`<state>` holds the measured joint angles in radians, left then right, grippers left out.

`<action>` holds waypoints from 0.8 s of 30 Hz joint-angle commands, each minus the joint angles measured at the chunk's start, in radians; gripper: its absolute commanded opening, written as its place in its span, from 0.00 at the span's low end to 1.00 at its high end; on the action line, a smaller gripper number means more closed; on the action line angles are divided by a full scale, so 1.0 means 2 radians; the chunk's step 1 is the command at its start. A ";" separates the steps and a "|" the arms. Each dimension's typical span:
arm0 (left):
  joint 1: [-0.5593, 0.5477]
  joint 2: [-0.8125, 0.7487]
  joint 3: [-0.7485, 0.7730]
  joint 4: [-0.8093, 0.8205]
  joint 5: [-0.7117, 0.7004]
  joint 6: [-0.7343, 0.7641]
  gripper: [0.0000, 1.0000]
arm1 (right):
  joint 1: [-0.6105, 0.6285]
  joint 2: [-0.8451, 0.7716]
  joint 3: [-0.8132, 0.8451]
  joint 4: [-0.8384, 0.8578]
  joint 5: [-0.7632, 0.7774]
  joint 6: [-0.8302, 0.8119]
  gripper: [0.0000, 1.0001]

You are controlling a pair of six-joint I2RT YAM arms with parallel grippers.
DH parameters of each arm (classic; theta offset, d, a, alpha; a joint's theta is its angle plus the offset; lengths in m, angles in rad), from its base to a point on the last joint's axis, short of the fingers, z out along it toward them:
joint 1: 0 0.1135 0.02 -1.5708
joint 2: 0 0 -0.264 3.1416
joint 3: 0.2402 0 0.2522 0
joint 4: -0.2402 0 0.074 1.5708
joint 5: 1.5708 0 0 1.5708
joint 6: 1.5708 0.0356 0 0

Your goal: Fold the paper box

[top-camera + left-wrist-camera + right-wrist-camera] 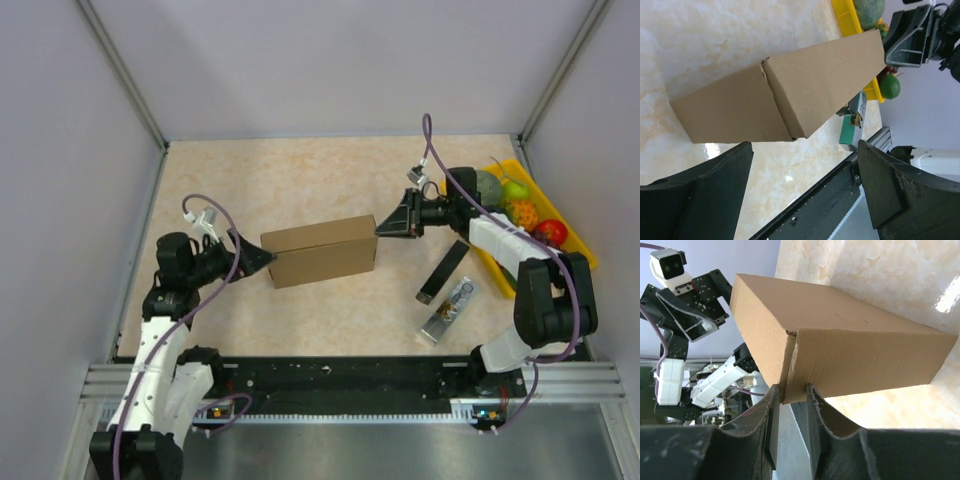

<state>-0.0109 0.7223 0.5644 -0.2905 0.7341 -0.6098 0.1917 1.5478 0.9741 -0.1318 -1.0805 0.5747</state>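
The paper box lies in the middle of the table, long side running left to right and already closed into a shallow brown block. In the left wrist view a slightly ragged seam is seen on the box where two panels meet, and a similar one near the right end in the right wrist view.

The right end is pinched by the right gripper: in its own view the fingers are clamped on the cardboard edge just under that seam. The left gripper is held just beside the left end with its fingers spread wide and nothing gripped; no contact with the cardboard can be made out.

The fold is judged nearly finished, with the end flaps left to be seated. For this to be done well, the right pinch should be held firm as an anchor while the left end is pressed along its crease rather than on the open panel, so that the wall is not dented. The box should be kept flat on the table so that it is not pushed right, towards the dark strip and the yellow tray of fruit.
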 commanded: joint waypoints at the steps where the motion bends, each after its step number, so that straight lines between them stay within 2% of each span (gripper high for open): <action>1: 0.042 -0.004 0.003 0.065 0.068 -0.039 0.89 | 0.014 0.021 0.002 -0.050 0.077 -0.040 0.20; 7: 0.079 0.010 0.008 0.087 0.102 -0.056 0.87 | 0.009 0.004 0.029 -0.052 0.050 -0.019 0.38; 8: 0.081 0.012 0.007 0.085 0.099 -0.055 0.86 | 0.007 0.002 0.032 -0.051 0.043 -0.017 0.43; 15: 0.084 0.031 -0.013 0.095 0.081 -0.064 0.79 | 0.005 -0.004 0.057 -0.052 0.026 -0.007 0.57; 18: 0.084 0.045 -0.012 0.103 0.089 -0.069 0.77 | 0.005 -0.005 0.062 -0.050 0.021 -0.007 0.61; 21: 0.084 0.065 -0.015 0.119 0.107 -0.075 0.68 | 0.005 -0.002 0.064 -0.046 0.020 -0.003 0.63; 24: 0.084 0.078 -0.021 0.123 0.108 -0.072 0.65 | 0.005 0.003 0.064 -0.035 0.013 0.003 0.63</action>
<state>0.1497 0.8490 0.5449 -0.1188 0.9104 -0.7506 0.1974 1.5482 1.0550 -0.2470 -1.0271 0.5716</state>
